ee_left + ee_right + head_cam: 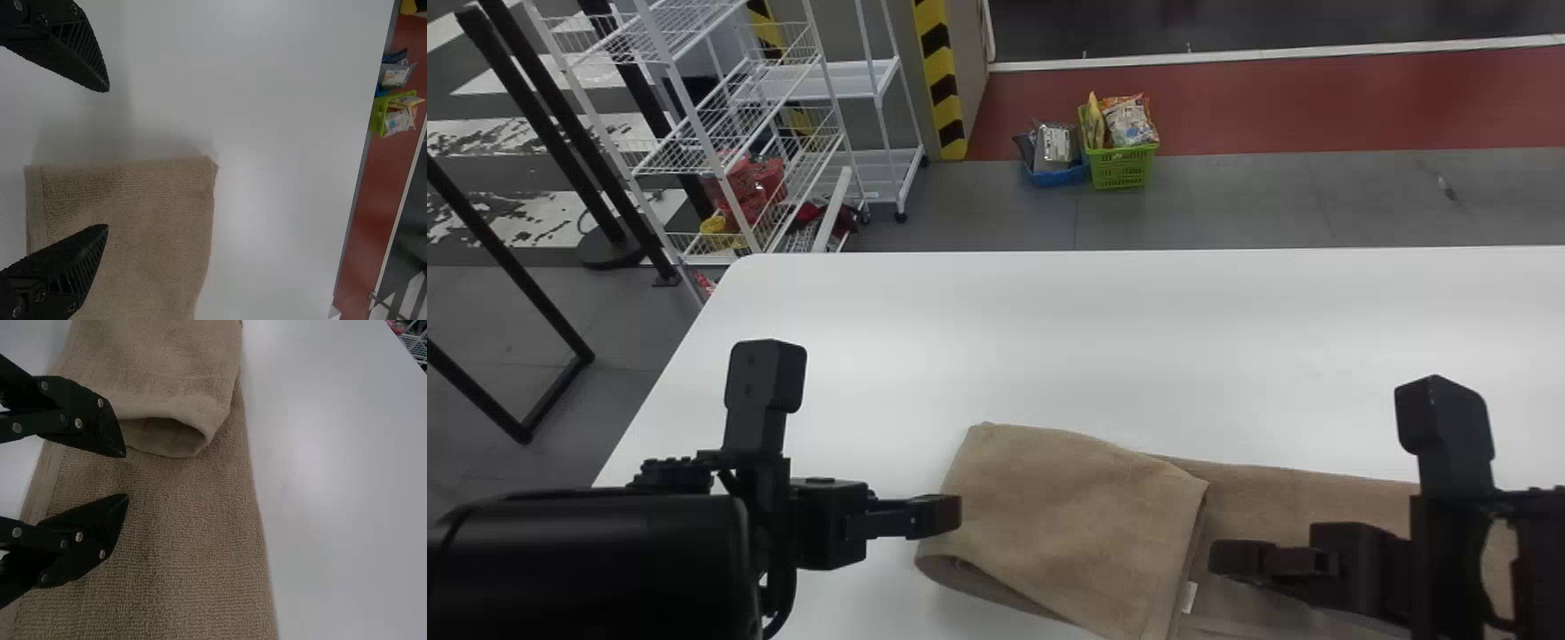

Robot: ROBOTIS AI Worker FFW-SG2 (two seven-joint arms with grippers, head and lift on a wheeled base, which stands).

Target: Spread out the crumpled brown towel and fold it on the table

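The brown towel [1067, 507] lies on the white table, its left part folded over onto the longer flat part that runs right. At its left edge in the head view is my left gripper [959, 516]; my right gripper [1214, 560] is over the flat part, just right of the folded layer's edge. In the left wrist view my left gripper [108, 159] stands open, one finger over the towel [147, 233] and one over bare table. The right wrist view has my right gripper [127, 477] open above the towel [180, 540], near the raised, hollow fold edge.
The white table [960, 338] extends beyond the towel toward the far edge. Past it on the floor stand a green basket [1123, 167] and a blue basket [1060, 175] with packages, and a white wire rack [720, 133] at the back left.
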